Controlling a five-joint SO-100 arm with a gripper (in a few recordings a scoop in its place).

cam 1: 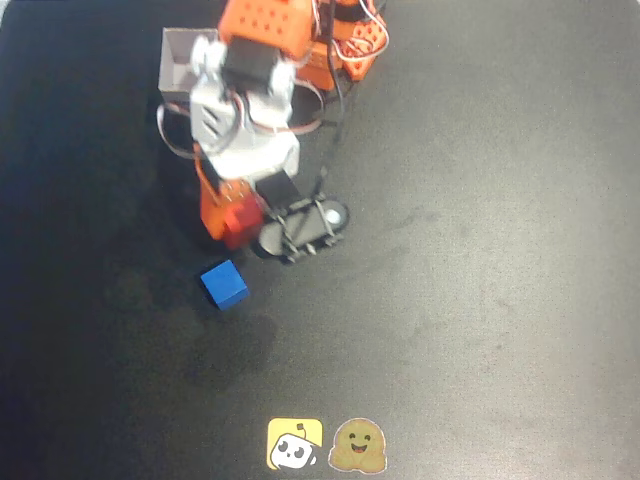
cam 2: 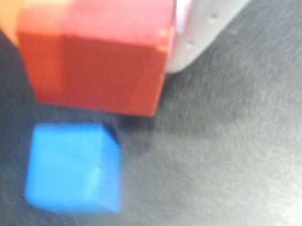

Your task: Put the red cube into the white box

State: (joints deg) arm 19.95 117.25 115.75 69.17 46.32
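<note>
In the wrist view the red cube point(cam 2: 93, 50) is sitting clamped between the fingers of the end effector point(cam 2: 96, 13) — closed on it — with the blue cube point(cam 2: 72, 167) lying just beyond on the dark desk point(cam 2: 231, 167). Overhead, the white box point(cam 1: 180, 65) (partly under the arm) is standing further back, well apart from both cubes.

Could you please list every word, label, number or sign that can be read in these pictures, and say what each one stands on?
No readable words or numbers.
Yellow sticker on the black table: a cartoon robot face, no text.
Brown sticker beside it: a smiling face, no text.
The red cube, blue cube and white box show no print.
</note>
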